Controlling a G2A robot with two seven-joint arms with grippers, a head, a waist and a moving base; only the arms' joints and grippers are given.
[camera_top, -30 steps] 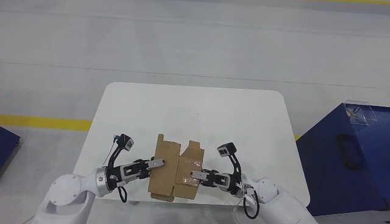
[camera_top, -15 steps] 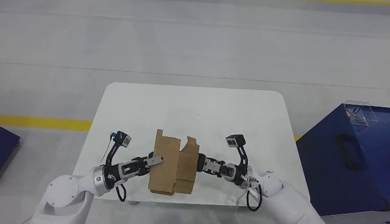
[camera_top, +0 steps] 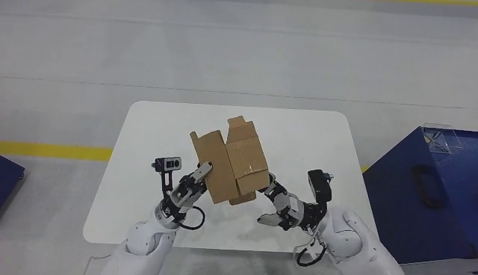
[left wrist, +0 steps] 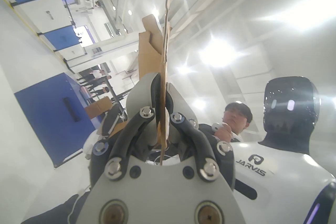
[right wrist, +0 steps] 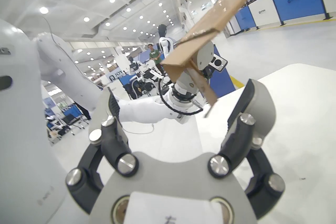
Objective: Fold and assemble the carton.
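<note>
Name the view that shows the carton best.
Top view: the carton shows its broad face and flaps. The left wrist view sees it edge-on, clamped in the left gripper; the right wrist view sees it tilted, beyond the open right gripper.

White table [camera_top: 299,137] w/ rounded corners, on grey floor. Yellow floor line [camera_top: 52,150] at its left. Blue cabinet [camera_top: 418,193] near right side (clear plastic box [camera_top: 441,138] on top).

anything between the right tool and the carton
Nothing: in the right wrist view the open right tool faces the carton across a bare gap, white table beneath it. The left tool holds the carton.
</note>
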